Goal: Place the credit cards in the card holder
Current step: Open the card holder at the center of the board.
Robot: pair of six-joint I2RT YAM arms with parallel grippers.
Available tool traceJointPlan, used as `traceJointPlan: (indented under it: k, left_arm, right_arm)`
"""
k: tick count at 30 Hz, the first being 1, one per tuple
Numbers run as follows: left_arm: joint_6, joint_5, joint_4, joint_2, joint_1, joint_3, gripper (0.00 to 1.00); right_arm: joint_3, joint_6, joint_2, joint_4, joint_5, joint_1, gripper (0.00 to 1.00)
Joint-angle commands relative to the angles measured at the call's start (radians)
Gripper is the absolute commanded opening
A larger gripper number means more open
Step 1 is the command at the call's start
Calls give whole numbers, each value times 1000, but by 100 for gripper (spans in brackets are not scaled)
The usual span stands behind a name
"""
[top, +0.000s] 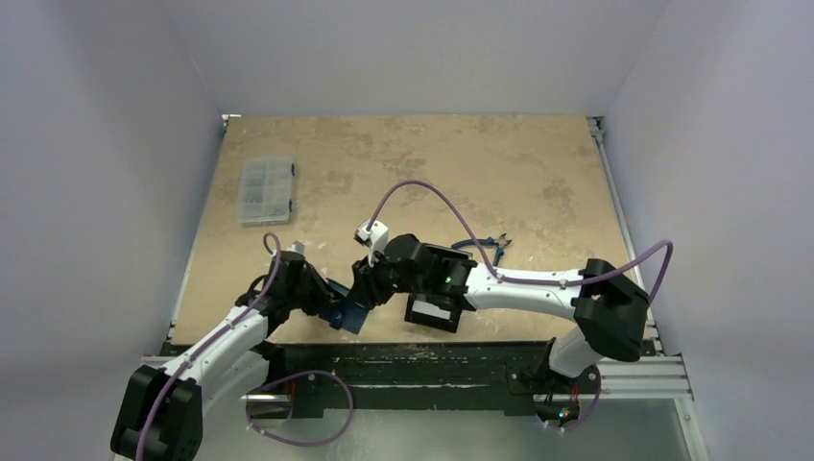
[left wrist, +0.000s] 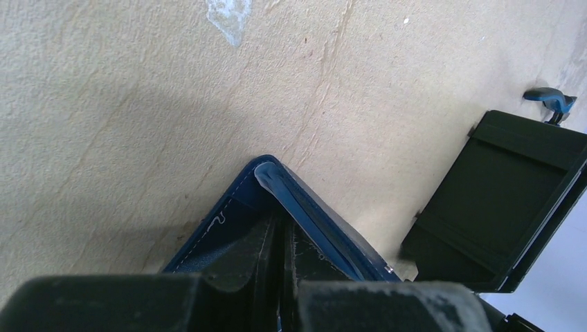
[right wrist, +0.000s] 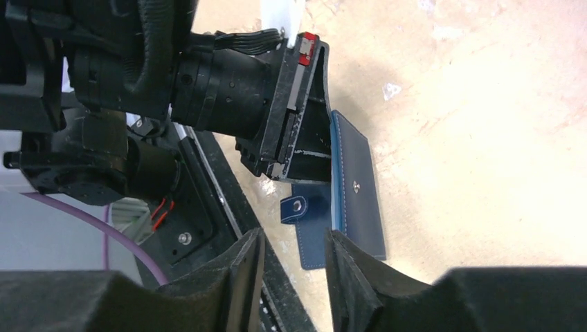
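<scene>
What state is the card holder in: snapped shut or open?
Unsnapped, partly open: card holder's snap tab hangs free; left gripper pinches one cover.

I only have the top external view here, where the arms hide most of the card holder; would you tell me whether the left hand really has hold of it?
Observer: Yes. In the left wrist view the left hand is closed on an edge of the card holder.
Operator: Thank you. Is its strap fastened?
Observer: No. The right wrist view shows the snap tab hanging loose beside the wallet's face.
Operator: And is the right hand carrying a card?
Observer: No. The right hand is open, and nothing shows between its fingers.
</scene>
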Motion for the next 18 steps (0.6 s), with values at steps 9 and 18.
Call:
traceJointPlan:
  k: [9, 18]
  left_arm:
    - [51, -42, -42, 30, 2, 63, 0]
    - [41, -39, -28, 34, 2, 56, 0]
  right_arm:
    - [90, -51, 86, -59, -179, -17, 22]
    - [137, -57, 143, -87, -220, -17, 34]
